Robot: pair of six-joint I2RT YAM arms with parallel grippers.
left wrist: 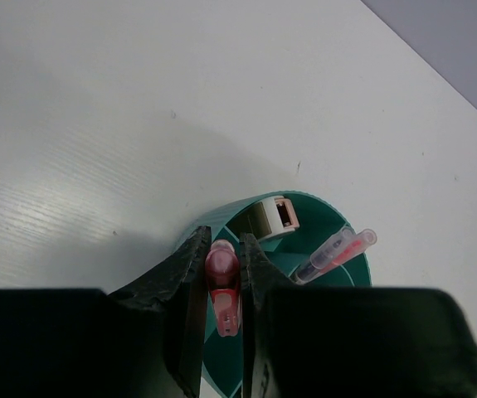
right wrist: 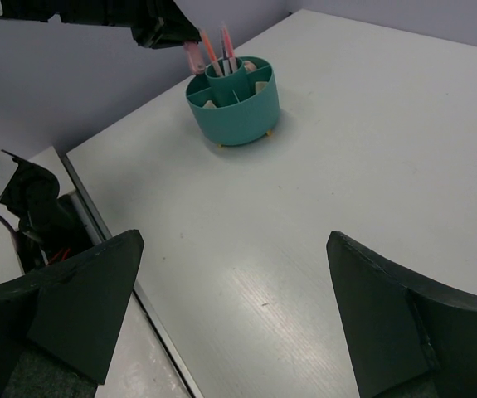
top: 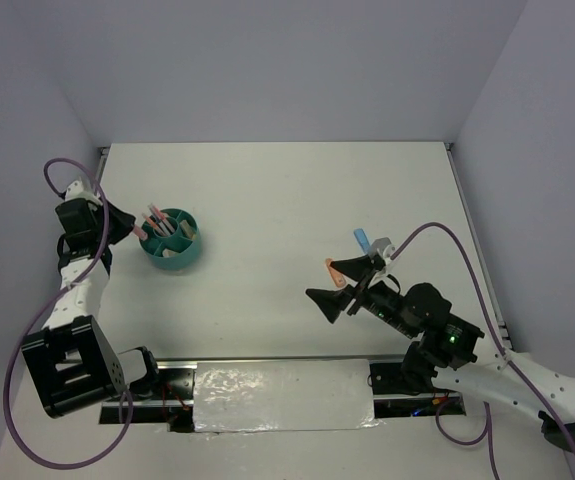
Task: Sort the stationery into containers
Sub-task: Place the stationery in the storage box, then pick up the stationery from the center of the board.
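Observation:
The round teal organiser (top: 173, 243) stands at the left of the table, with pink pens (top: 154, 219) upright in it. My left gripper (top: 130, 227) is shut on a pink pen (left wrist: 222, 286) and holds it over the organiser's left rim. The left wrist view shows two more pens (left wrist: 335, 251) and a white-and-tan eraser-like piece (left wrist: 275, 215) in the compartments. My right gripper (top: 339, 283) is open and empty at the right, above bare table (right wrist: 238, 282). An orange piece (top: 334, 267) and a blue piece (top: 361, 238) lie beside it.
The right wrist view shows the organiser (right wrist: 236, 112) far ahead, with the left gripper (right wrist: 165, 31) over it. A metal rail with a foil-covered strip (top: 282, 395) runs along the near edge. Walls close the table's left, back and right.

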